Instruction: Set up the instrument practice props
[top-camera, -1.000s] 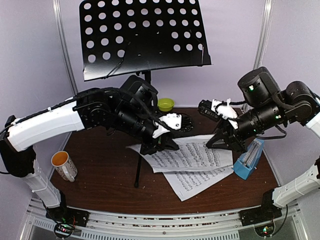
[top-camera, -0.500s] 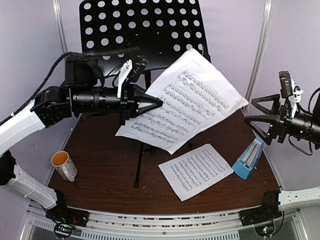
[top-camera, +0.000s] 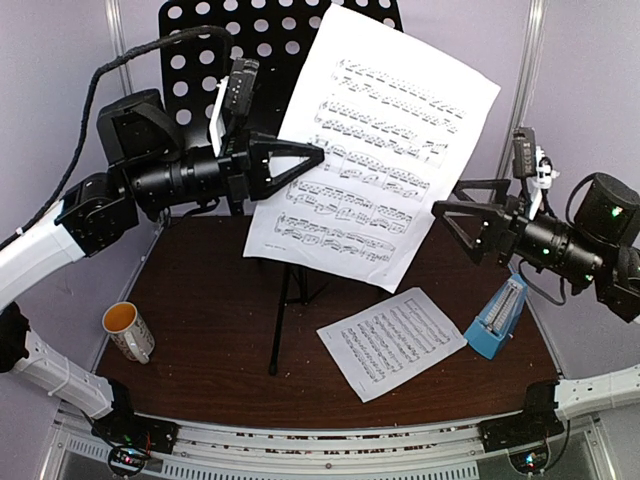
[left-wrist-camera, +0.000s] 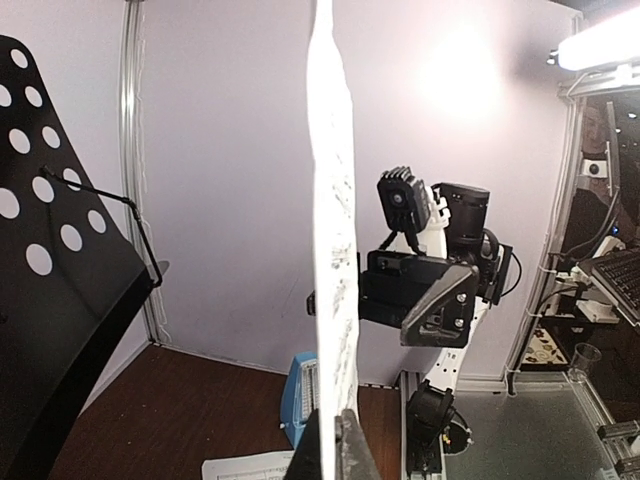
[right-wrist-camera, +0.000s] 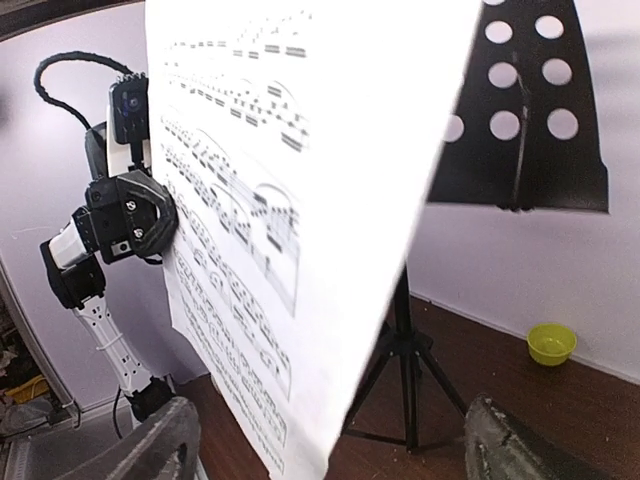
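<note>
My left gripper (top-camera: 318, 156) is shut on the left edge of a white sheet-music page (top-camera: 380, 140) and holds it upright in the air in front of the black hole-punched music stand desk (top-camera: 195, 40). In the left wrist view the page (left-wrist-camera: 332, 200) runs edge-on up from my closed left gripper (left-wrist-camera: 336, 445). My right gripper (top-camera: 447, 196) stands open just right of the page, touching nothing; its fingers (right-wrist-camera: 150, 450) flank the page (right-wrist-camera: 280, 180) from a distance. A second page (top-camera: 392, 342) lies on the table beside the blue metronome (top-camera: 497, 320).
A white-and-orange mug (top-camera: 128, 330) stands at the table's front left. The stand's pole and tripod legs (top-camera: 283, 300) rise mid-table. A lime-green bowl (right-wrist-camera: 551, 343) sits at the back by the wall. Metal frame posts (top-camera: 527, 70) flank the table.
My left gripper lifted one page off the table and raised it in front of the stand desk. My right gripper let go, opened, drew back to the right, then edged toward the page.
</note>
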